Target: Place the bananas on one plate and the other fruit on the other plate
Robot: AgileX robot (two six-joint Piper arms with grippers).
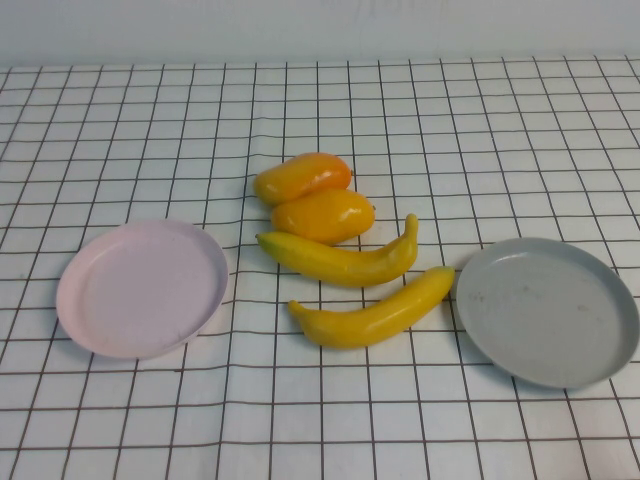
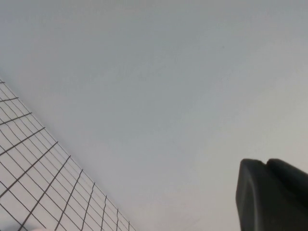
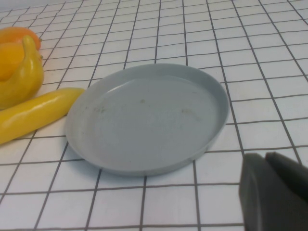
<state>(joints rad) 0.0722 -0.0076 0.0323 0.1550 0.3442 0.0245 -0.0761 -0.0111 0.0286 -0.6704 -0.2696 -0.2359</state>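
Note:
Two yellow bananas lie mid-table, one (image 1: 345, 260) behind the other (image 1: 375, 315). Behind them two orange-yellow oval fruits touch each other, one (image 1: 303, 178) farther back than the other (image 1: 324, 216). The pale pink plate (image 1: 142, 288) lies bare on the left and the grey plate (image 1: 548, 310) bare on the right. Neither arm shows in the high view. My left gripper (image 2: 266, 162) is shut with nothing in it, pointing at a blank wall. My right gripper (image 3: 266, 156) is shut on nothing too, just short of the grey plate (image 3: 147, 118), with a banana (image 3: 33, 114) beside the plate's left rim.
A white cloth with a black grid (image 1: 320, 420) covers the table. A plain pale wall (image 1: 320, 30) runs along the far edge.

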